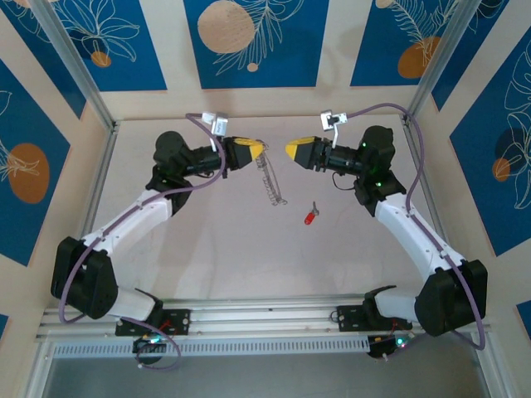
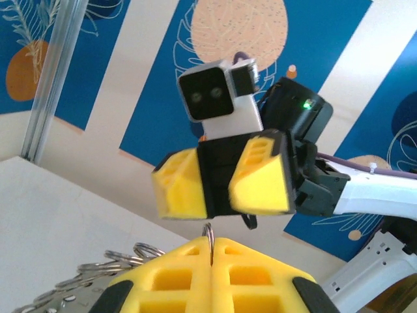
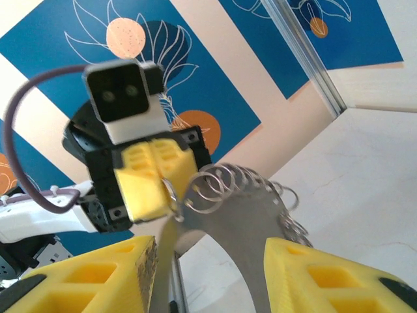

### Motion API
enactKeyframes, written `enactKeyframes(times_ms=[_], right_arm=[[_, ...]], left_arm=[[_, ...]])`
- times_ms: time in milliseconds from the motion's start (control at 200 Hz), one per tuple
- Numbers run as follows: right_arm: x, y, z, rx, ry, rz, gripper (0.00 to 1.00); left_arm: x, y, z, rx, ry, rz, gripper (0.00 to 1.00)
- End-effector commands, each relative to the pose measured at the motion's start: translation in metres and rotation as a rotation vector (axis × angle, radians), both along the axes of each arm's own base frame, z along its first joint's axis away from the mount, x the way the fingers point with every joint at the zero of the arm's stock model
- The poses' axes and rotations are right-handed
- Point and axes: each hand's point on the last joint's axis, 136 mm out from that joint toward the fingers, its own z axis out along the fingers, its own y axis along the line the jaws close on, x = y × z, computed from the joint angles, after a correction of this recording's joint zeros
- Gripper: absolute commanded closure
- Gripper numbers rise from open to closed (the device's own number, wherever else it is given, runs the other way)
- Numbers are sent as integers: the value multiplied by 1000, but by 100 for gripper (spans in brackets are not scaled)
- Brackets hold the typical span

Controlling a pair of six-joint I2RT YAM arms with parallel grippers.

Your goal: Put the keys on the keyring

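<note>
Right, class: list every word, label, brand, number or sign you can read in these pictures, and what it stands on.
None readable. The blue wall panels carry only leaf drawings and orange discs; the red key, the keyring and the white camera housing show no writing.

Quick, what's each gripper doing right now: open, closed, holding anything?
Left gripper: closed, holding the keyring, which hangs from it.
Right gripper: open, holding nothing.

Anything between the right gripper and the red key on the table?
Nothing visible. The key lies on bare table, apart from the keyring held by the left gripper; the open right gripper has a clear path.
</note>
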Motion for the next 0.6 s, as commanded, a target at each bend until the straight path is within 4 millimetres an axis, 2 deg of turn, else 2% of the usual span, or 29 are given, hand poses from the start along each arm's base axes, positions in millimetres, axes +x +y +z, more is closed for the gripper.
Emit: enactKeyframes(times_ms=[0, 285, 595], right_arm=[[-10, 1, 6, -29, -42, 50, 52], [-20, 1, 20, -49, -182, 119, 52], [-9, 7, 17, -48, -200, 151, 54]], left_arm=[[-6, -3, 14, 25, -100, -59, 100], [-4, -12, 8, 59, -89, -136, 100], [0, -16, 5, 61, -64, -174, 100]])
